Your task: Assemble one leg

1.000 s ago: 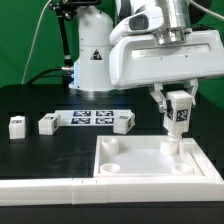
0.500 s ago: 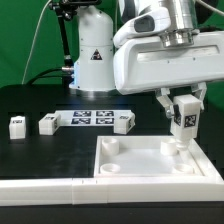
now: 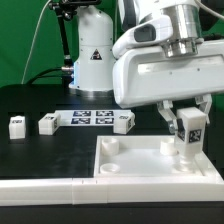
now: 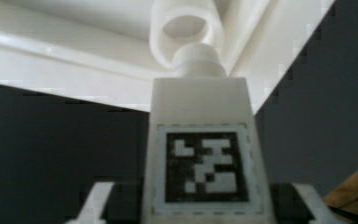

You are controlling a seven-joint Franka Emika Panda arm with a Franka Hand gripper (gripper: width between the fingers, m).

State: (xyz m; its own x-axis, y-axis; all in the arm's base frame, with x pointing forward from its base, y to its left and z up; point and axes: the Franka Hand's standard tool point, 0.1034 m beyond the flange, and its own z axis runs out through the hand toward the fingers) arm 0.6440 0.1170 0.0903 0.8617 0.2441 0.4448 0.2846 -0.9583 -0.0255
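My gripper (image 3: 190, 128) is shut on a white leg (image 3: 191, 133) with a black-and-white tag on its face. I hold it upright over the large white square panel (image 3: 140, 163), just above the panel's corner at the exterior view's right. In the wrist view the leg (image 4: 202, 130) fills the middle between my fingers (image 4: 101, 205), and its peg tip points at a round corner socket (image 4: 185, 30) of the panel. Three more legs lie on the black table: one (image 3: 16, 125) at the exterior view's left, one (image 3: 46, 123) beside it, one (image 3: 123, 122) near the middle.
The marker board (image 3: 87, 117) lies flat between the loose legs. A long white rail (image 3: 45, 188) runs along the table's front edge, against the panel. The robot's white base (image 3: 90, 55) stands at the back.
My gripper has moved with the leg toward the exterior view's right and slightly down, from above the panel's back-right socket to over its corner.
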